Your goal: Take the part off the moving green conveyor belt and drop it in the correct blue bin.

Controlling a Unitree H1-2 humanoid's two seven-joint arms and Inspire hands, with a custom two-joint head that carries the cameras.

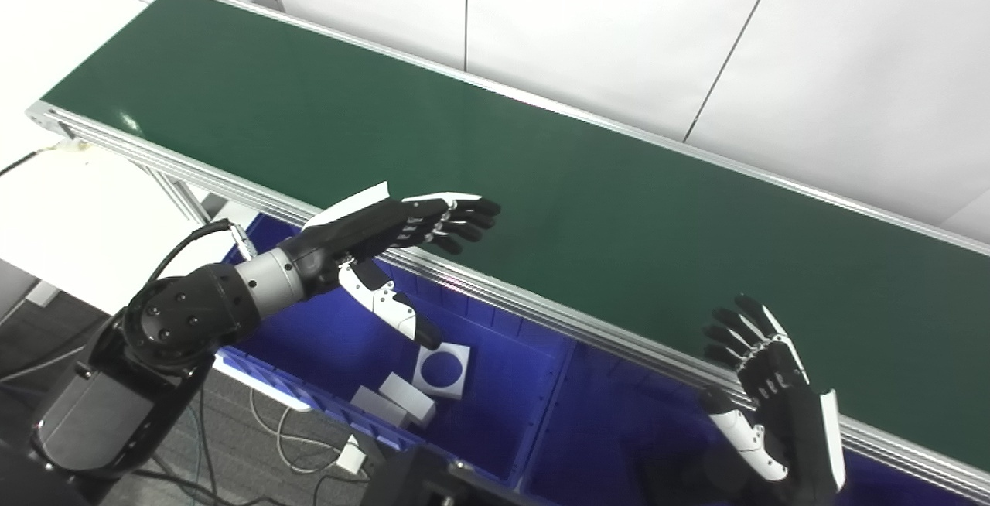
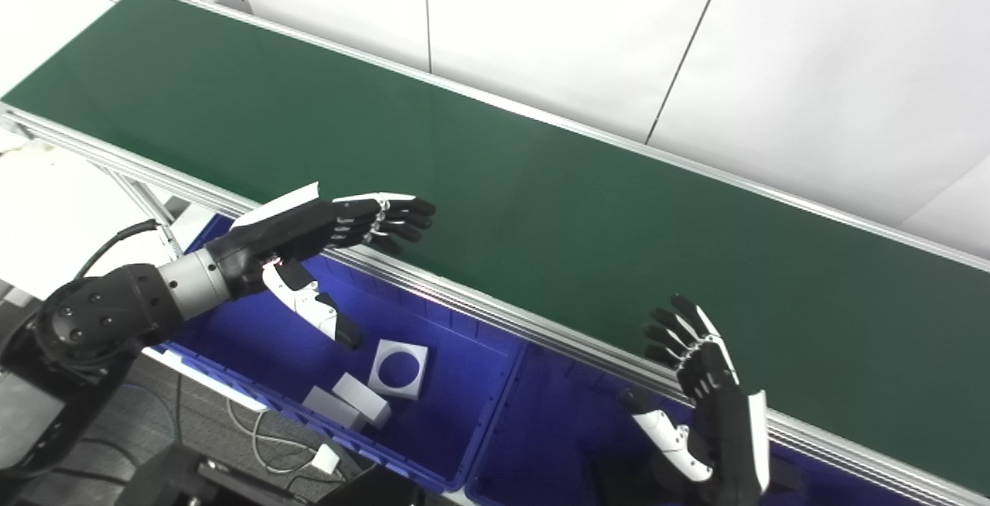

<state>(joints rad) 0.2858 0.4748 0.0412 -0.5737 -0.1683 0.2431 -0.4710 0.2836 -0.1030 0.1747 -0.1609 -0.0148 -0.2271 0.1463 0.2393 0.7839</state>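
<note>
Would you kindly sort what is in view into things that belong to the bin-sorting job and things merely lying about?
Belonging to the job:
- green conveyor belt, no part on it in view
- left blue bin, holding white parts
- right blue bin
- left hand, open
- right hand, open

Lying about:
- cables and white plug on the floor

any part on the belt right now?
No. The green belt is bare along its whole visible length; the only white parts lie in the left blue bin, and both hands are open.
</note>
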